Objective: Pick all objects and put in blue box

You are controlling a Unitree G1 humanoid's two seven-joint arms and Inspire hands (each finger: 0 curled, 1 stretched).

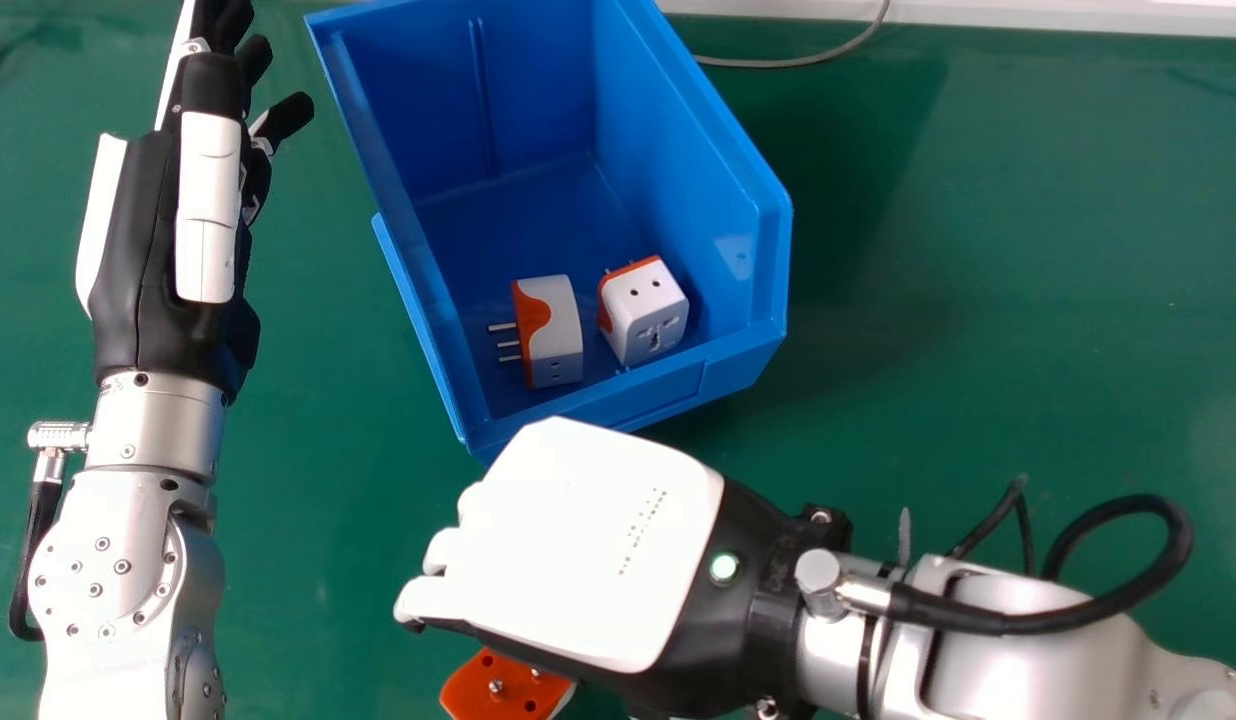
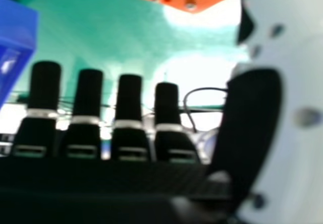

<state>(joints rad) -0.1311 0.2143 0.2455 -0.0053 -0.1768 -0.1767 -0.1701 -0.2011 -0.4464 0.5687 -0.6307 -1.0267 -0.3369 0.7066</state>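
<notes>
White-backed right hand, fingers partly curled, hangs near an orange-faced adapter.

The head view's bottom edge cuts off what seems an orange adapter.

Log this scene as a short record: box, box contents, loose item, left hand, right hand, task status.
box: blue box, upright on the green table
box contents: two white-and-orange plug adapters
loose item: orange-faced adapter, on the table, pins up, partly hidden
left hand: left hand, open, left of the box
right hand: right hand, empty, near the loose adapter
task status: unfinished
</notes>
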